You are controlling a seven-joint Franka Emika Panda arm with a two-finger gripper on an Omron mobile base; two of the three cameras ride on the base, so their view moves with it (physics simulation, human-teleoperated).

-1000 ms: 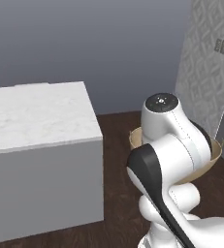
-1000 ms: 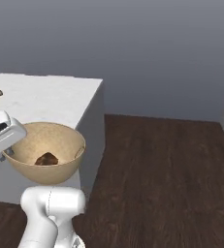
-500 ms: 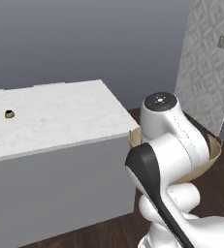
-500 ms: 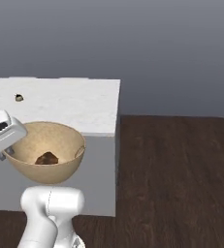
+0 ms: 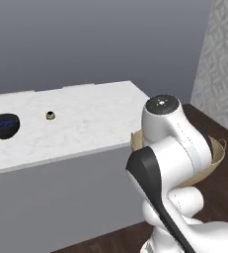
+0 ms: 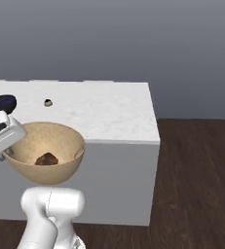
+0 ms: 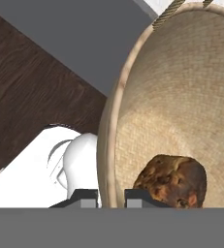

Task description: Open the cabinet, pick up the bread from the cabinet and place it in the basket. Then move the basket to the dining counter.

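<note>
Carrying the tan, round woven basket point(image 6: 46, 153) is the step in hand now, and the last part of the job is what is left. The end effector point(image 7: 109, 196) pinches the rim of the basket, with one dark finger tip point(image 7: 83, 197) outside the wall and the other inside. The small lumpy golden-brown bread point(image 6: 46, 158) lies at the bottom of the basket, so that part looks done. The basket hangs in the air just in front of the long white marble counter with plain grey sides point(image 5: 86, 123), near its right end, and it does not touch the top. On the counter, close to the left edge, sits a dark bowl of blue berries point(image 5: 3, 125), and a tiny round brownish thing point(image 5: 50, 115) sits a little to its right. Next, I think the arm must lift the basket over the front edge and set it down on a bare part of the marble, well away from the bowl, then let go. It should stay level so the bread does not roll out.
</note>
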